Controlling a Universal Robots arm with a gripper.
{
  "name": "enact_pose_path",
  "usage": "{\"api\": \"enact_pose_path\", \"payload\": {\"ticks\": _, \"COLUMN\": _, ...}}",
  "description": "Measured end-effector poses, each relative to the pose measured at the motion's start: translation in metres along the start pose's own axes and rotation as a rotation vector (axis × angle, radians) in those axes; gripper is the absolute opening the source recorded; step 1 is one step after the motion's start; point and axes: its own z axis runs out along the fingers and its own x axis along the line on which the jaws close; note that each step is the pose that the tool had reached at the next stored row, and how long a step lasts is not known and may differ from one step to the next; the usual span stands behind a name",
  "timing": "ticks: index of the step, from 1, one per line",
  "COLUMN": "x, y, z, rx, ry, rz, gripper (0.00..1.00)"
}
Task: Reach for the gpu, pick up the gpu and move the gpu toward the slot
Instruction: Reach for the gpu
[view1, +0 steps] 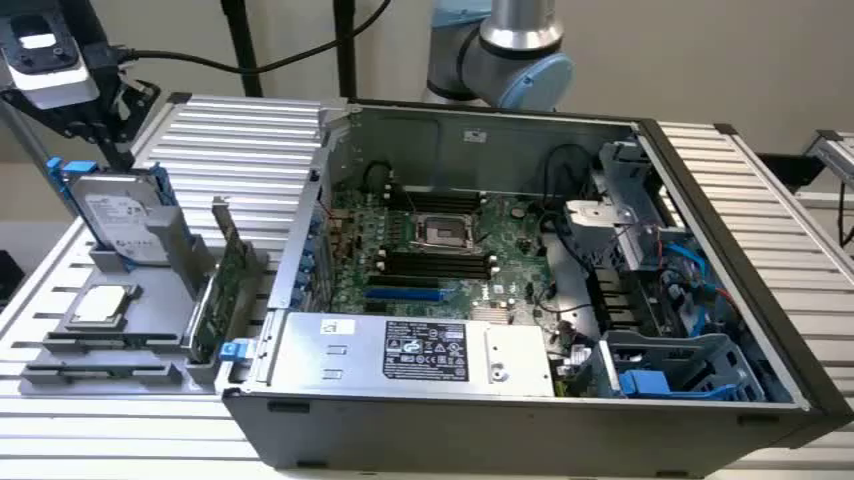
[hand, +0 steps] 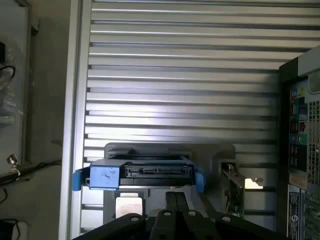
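The gpu (view1: 218, 285) stands on its thin edge in the gray holder (view1: 180, 262). It is just beside the outer wall of the open computer case (view1: 534, 420). On its other side, a small gap sits between it and the upright hard drive (view1: 120, 215). There is open room above the card's top edge. The little processor chip (view1: 104, 305) lies flat near the holder's front. The gripper (view1: 114, 140) hangs close over the hard drive, well apart from the gpu. Its fingers (hand: 171, 202) are pressed close together and hold nothing.
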Motion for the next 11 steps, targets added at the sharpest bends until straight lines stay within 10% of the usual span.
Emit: {"api": "enact_pose_path", "payload": {"ticks": 11, "x": 0.0, "y": 0.0, "z": 0.0, "rx": 0.0, "ry": 0.0, "rz": 0.0, "gripper": 0.11}}
